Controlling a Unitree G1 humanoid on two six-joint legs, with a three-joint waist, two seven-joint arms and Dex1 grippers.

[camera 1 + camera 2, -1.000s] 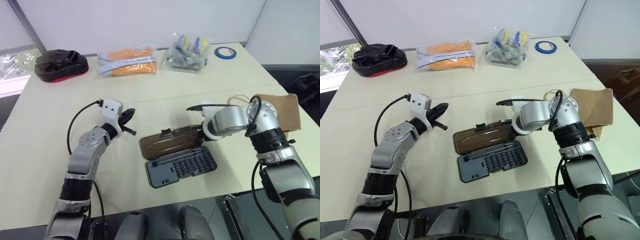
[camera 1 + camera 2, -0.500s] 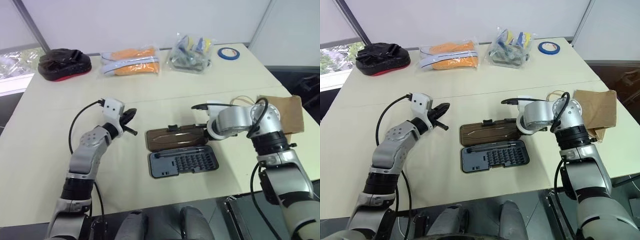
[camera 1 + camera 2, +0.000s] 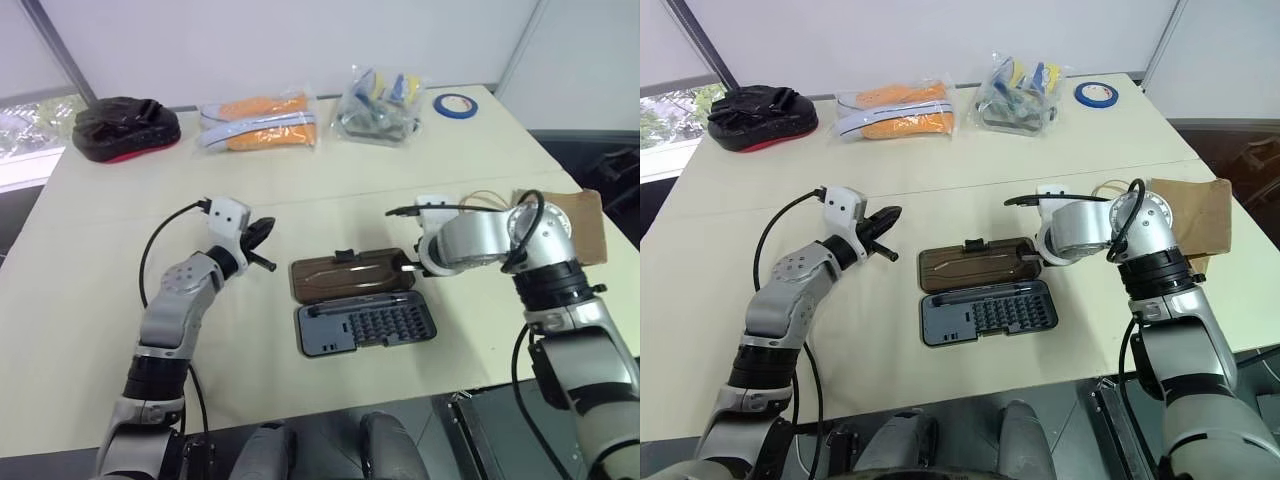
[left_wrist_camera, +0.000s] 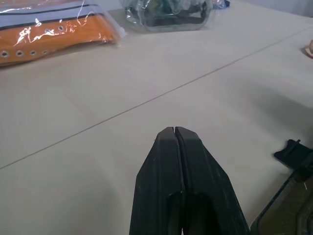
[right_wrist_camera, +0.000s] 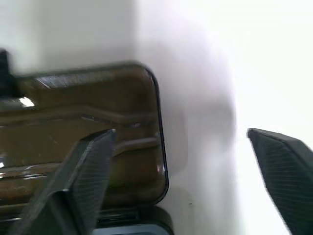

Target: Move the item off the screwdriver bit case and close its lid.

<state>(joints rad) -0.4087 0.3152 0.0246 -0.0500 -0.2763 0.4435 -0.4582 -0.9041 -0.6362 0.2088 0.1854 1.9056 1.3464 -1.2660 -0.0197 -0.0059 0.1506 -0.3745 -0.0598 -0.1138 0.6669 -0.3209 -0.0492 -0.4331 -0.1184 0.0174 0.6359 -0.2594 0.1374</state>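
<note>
Your right hand (image 5: 181, 181) has just let go: a moment ago it was closed at the right end of the lid (image 3: 350, 277), and now its two fingers (image 5: 80, 183) stand wide apart, one over the lid's corner and the other over bare counter (image 3: 330, 180). In that same time the case (image 3: 365, 325) has turned. Before, it lay slanted, with its right end further from you; now it lies square to you. The lid is still open, flat on the counter behind the grey tray and joined to it along the hinge, so I judge that closing is not yet begun and the release only ends the straightening. The bag (image 3: 580, 222) is already off the case, on the counter near the right edge behind your right arm, well apart from the tray, so the first half of the task looks done. The long axis of the case runs left to right across the counter; the tray is on the near side, and the latch tab (image 3: 343, 257) sits on the lid's far edge, pointing away from you. To close it, the lid must swing up and toward you over the bits. Your left hand (image 4: 174, 131) is fully closed on nothing and hovers to the left of the case, pointing away from you and to the right, past the far side of the case, not touching.
</note>
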